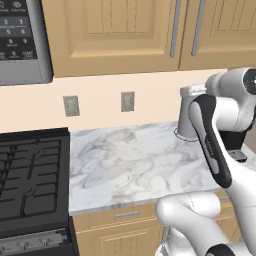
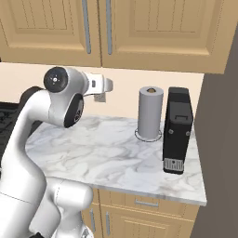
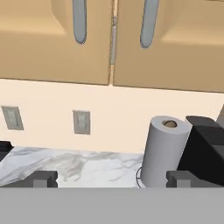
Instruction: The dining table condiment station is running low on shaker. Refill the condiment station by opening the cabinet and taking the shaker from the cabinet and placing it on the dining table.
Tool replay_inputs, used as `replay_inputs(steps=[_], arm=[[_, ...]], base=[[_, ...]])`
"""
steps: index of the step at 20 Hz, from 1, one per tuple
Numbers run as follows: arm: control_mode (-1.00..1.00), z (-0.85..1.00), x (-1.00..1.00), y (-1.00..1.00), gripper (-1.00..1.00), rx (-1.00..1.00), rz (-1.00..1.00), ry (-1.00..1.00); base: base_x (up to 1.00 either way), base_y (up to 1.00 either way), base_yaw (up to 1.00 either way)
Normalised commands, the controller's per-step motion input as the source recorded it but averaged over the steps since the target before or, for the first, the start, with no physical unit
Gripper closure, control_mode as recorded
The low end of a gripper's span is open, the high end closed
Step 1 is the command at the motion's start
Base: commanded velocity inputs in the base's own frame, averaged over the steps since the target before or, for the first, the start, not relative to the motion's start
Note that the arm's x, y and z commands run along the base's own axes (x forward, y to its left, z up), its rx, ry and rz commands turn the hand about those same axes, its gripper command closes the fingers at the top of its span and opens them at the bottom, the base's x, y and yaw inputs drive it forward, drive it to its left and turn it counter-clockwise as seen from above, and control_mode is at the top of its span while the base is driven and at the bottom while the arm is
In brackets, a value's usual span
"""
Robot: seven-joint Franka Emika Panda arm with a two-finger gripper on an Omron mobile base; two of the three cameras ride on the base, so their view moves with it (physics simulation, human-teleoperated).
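Cabinet point(image 3: 111, 39) doors closed above marble counter point(image 2: 107, 153); fingers point(image 3: 43, 178) spread, empty.

Marble worktop point(image 2: 93, 153), right of stove point(image 1: 30, 185). On it at the back right: upright paper roll point(image 2: 150, 113), black coffee machine point(image 2: 178, 130) just beside it on the right.

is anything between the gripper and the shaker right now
Yes: the cabinet doors are shut, both handles meeting at the centre seam, so whatever is inside is hidden. The open gripper sits below them over the counter, beside the paper-towel roll.
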Motion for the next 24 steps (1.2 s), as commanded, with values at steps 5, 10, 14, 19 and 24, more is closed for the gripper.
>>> replay_inputs(steps=[5, 10, 14, 19, 24], arm=[[-1.0, 0.79, 0.13, -0.45, -1.0, 0.08, -0.04, -0.04], [-1.0, 0.85, 0.16, -0.24, -1.0, 0.11, -0.02, -0.02], [-1.0, 0.71, 0.24, 0.0, -1.0, 0.06, 0.0, 0.0], [-1.0, 0.39, 0.41, 0.0, -1.0, 0.06, 0.0, 0.0], [-1.0, 0.0, 0.56, 0.0, -1.0, 0.0, 0.0, 0.0]], base=[[0.0, 0.0, 0.0], [0.0, 0.0, 0.0], [0.0, 0.0, 0.0], [0.0, 0.0, 0.0], [0.0, 0.0, 0.0]])
